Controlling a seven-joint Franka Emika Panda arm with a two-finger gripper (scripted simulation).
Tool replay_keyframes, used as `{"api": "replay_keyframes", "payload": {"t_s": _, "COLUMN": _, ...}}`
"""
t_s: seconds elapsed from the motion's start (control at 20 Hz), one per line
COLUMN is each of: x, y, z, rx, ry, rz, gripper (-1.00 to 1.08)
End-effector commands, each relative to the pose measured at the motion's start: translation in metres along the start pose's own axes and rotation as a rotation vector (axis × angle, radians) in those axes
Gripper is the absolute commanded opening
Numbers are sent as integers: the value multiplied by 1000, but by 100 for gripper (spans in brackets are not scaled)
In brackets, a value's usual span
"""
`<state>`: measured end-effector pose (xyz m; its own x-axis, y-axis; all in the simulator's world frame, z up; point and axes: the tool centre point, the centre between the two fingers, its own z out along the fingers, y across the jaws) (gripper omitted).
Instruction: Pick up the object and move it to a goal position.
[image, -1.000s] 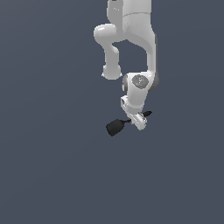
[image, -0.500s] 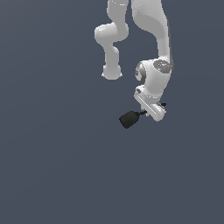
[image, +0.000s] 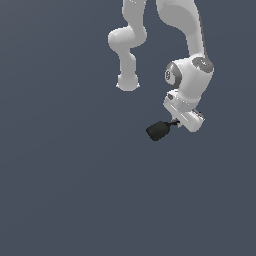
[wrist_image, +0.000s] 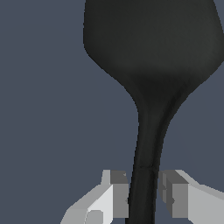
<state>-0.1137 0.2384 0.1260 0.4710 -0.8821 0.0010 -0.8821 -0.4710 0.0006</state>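
though gripped — spatula (wrist_image: 148, 65) between fingers (wrist_image: 118, 192)

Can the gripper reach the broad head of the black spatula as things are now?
Probably not directly. The gripper is shut on the handle of the spatula, with its fingers on either side. The broad head sticks out beyond them, so it would first have to let go.

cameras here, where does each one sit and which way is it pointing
Exterior view: off the arm, facing the whole arm; gripper holds the black utensil.
Wrist view: on the wrist, looking past the fingers along the utensil's handle to its broad head.
Shared: the utensil and the gripper.
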Motion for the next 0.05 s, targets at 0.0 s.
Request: {"api": "replay_keyframes", "payload": {"t_s": 0.0, "x": -2, "y": -1, "z": -3, "rx": 1, "ry": 0, "rz": 2, "gripper": -100}}
